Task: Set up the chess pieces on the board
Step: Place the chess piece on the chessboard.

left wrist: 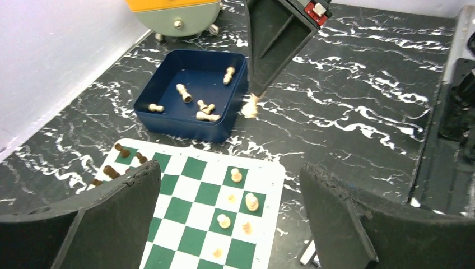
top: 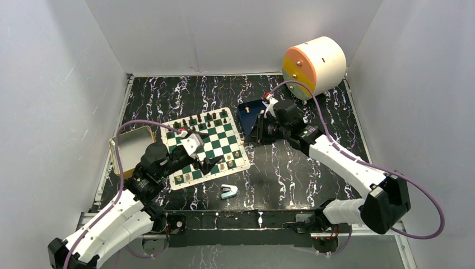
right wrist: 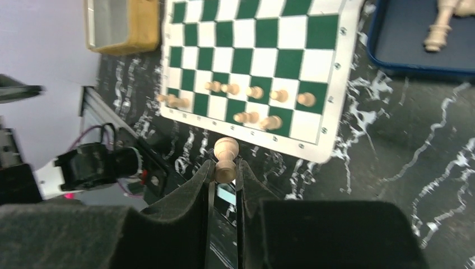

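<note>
The right gripper (right wrist: 224, 172) is closed to a narrow gap on a small light tan wooden pawn (right wrist: 226, 158). Its two black padded fingers pinch the lower part of the pawn, and the round head stands out beyond the fingertips. In the left wrist view, this pawn hangs at the tip of the gripper, just beside the right outer wall of the dark blue rectangular tray (left wrist: 179, 126), well above the black table with white veins (left wrist: 364, 112) — it does not touch the table.

Inside the tray several loose tan pieces (left wrist: 204, 109) lie on their sides.

The left gripper (left wrist: 229, 174) has its jaws wide apart and holds nothing. In the top view it is over the thin square board of dark green and white squares (top: 227, 140), which lies left of the centre of the frame.

Along the upper edge of the board in the top view, the dark pieces (top: 196, 119) stand in a row. At the lower edge several standing tan pieces (top: 224, 165) are placed, some in a row and some in a second line that is not full.

Below the board in the top view lies a small light-blue stapler-like object (top: 228, 191). To the left of the board is a shallow yellowish metal tin (top: 131, 147). In the upper right stands a white cylinder with an orange and yellow face (top: 313, 66).
</note>
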Available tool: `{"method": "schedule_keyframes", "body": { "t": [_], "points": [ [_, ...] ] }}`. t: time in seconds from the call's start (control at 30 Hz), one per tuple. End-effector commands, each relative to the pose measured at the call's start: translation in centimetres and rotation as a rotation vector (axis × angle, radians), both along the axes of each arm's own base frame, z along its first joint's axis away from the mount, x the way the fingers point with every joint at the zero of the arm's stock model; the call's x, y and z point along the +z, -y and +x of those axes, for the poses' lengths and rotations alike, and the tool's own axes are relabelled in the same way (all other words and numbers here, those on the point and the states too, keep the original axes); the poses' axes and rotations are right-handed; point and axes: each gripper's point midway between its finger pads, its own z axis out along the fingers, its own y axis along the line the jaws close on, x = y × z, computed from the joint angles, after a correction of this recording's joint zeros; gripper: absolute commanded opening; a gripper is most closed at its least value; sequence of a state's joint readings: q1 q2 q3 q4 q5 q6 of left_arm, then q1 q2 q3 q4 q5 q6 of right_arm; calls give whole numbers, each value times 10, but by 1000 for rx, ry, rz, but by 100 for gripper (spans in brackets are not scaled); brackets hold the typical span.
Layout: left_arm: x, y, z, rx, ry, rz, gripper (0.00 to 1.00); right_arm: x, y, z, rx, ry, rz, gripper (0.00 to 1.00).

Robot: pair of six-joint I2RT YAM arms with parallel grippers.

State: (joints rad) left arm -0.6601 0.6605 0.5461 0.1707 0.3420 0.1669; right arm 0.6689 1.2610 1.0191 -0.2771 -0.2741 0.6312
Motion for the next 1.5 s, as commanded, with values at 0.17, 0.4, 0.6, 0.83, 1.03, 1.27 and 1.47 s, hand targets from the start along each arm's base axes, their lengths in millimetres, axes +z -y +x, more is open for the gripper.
{"method": "schedule_keyframes", "body": {
  "t": [0.17, 0.4, 0.6, 0.83, 1.03, 1.27, 1.47],
  "points": [
    [-22, -46, 1, 145, 85, 188, 92, -49, 6, -3, 32, -71, -307, 22],
    [-3, -68, 5, 272, 137, 141, 91, -87, -15, 1, 76, -108, -476, 23],
    [7, -88, 6, 364, 184, 132, 92, -113, -26, 8, 74, -114, -584, 24],
    [14, -97, 3, 393, 215, 115, 92, -133, -32, 3, 96, -130, -666, 25],
    [16, -95, 0, 375, 223, 110, 92, -147, -32, 0, 101, -138, -703, 25],
    [19, -95, -1, 374, 231, 97, 93, -150, -31, 1, 95, -121, -717, 25],
    [19, -94, -2, 367, 232, 96, 93, -150, -29, 3, 81, -110, -741, 26]
  ]
}}
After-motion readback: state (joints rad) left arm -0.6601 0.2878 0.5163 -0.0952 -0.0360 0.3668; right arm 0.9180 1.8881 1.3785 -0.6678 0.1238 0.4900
